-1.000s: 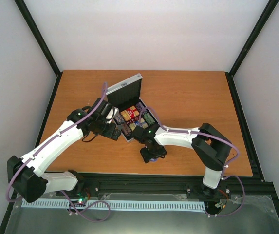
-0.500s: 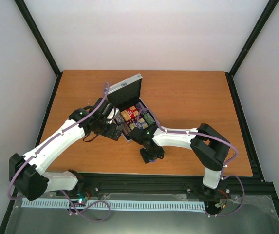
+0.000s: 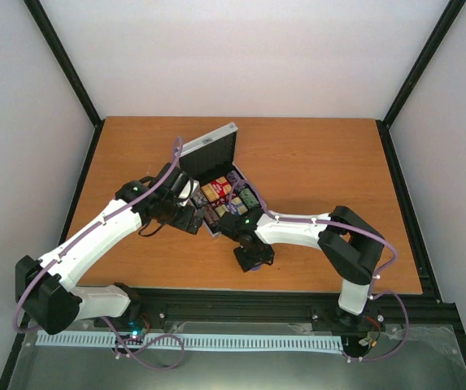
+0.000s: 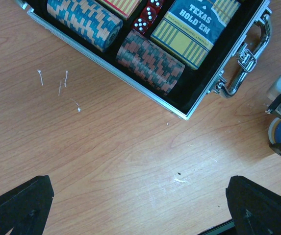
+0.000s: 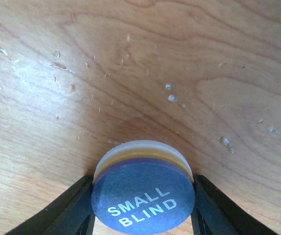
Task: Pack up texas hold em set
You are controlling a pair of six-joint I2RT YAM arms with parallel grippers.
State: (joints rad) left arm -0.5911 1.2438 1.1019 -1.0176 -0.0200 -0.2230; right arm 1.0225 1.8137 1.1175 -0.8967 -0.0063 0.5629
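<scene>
Blue-purple disc (image 5: 143,197), lying just outside the handle side of the open case (image 4: 135,87): light, stiff and smooth-edged, judged prone to slip, so best pinched across its rim, where the half-closed right gripper (image 5: 143,188) touches both sides.

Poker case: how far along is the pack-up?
Done: blue-orange chip roll, red-green chip roll, red dice and blue Texas Hold'em card box lie in the open silver aluminium case. In hand: right gripper presses both sides of the blue SMALL BLIND disc stack, on the wooden table outside the case. Left gripper is open beside the case. Left: stack in, lid shut.
</scene>
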